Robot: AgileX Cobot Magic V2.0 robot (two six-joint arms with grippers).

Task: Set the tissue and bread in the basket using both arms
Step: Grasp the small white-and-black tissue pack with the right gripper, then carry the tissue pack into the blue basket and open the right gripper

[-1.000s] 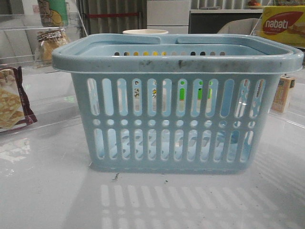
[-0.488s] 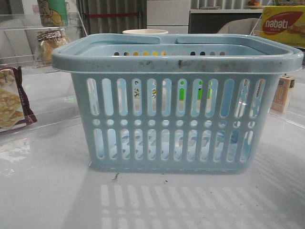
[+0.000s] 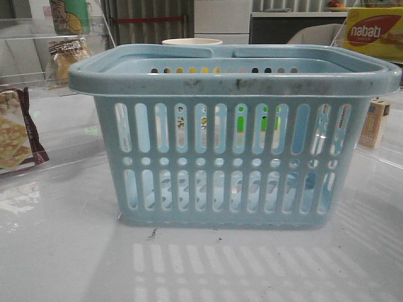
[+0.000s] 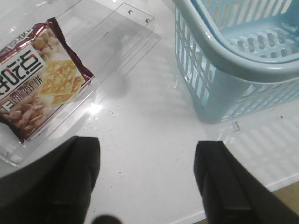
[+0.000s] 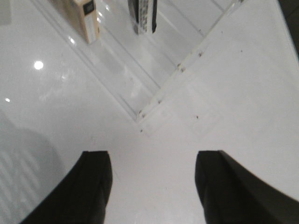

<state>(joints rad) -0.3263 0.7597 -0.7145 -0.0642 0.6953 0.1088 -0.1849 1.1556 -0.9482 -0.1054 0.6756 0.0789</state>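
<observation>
Tools gaping empty: left tool (image 4: 147,179) hovering beside cracker packet (image 4: 39,79), risking wrong grab; right tool (image 5: 154,186) over bare shelf.

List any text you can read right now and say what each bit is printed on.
"nabati": yellow box, back right in the front view.
Large black characters on the maroon-edged cracker packet: seen at an angle, not readable.
Print on the bagged snack and the small tan carton: too small to read.
</observation>
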